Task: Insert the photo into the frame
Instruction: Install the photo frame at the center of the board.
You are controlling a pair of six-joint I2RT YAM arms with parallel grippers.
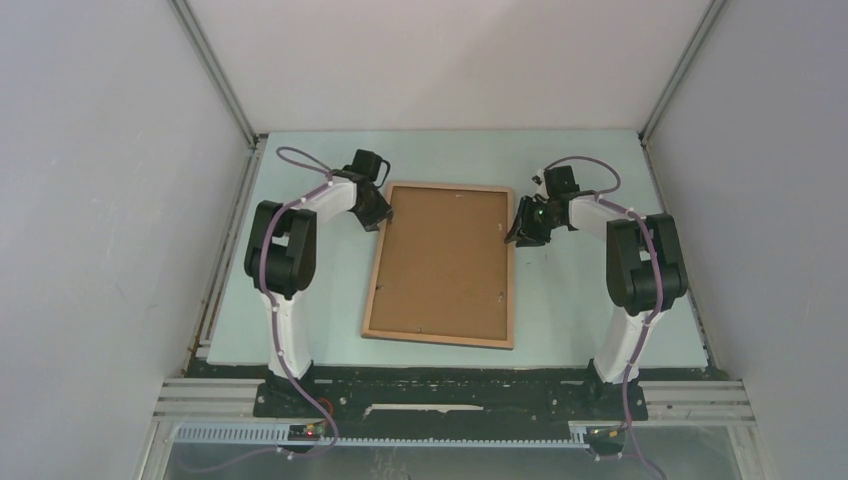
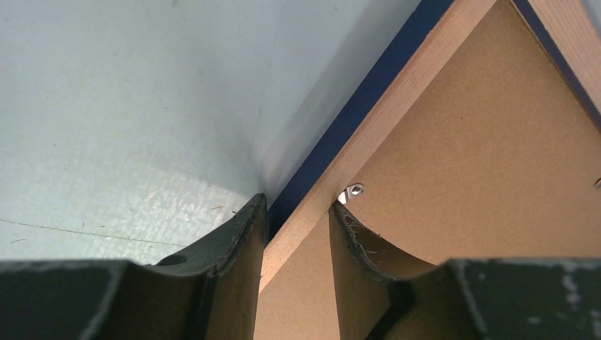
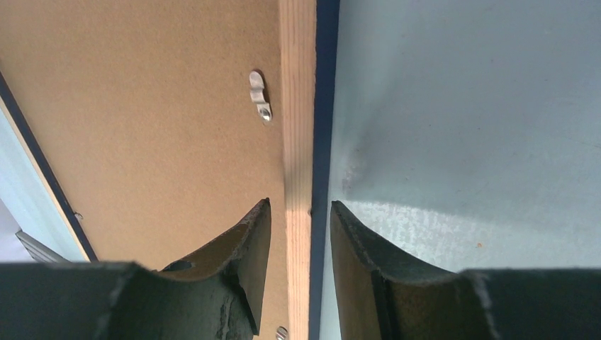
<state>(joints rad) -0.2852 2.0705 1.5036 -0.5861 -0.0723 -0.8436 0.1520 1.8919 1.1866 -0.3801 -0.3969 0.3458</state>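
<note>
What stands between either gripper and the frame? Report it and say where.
Nothing visible. The left gripper is closed on the left rail of the frame, the right gripper on its right rail. A brown backing board fills the opening, pinned by a metal clip; the photo is not in view.

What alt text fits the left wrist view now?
Left gripper straddles the wooden rail of the frame, one finger over the pale table, one over the brown backing board. A small metal clip sits beside the inner finger.

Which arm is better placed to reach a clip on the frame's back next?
Left, probably: the left pincer straddles the frame's rail with a clip beside one fingertip; the clip ahead of the right pincer lies farther off.
</note>
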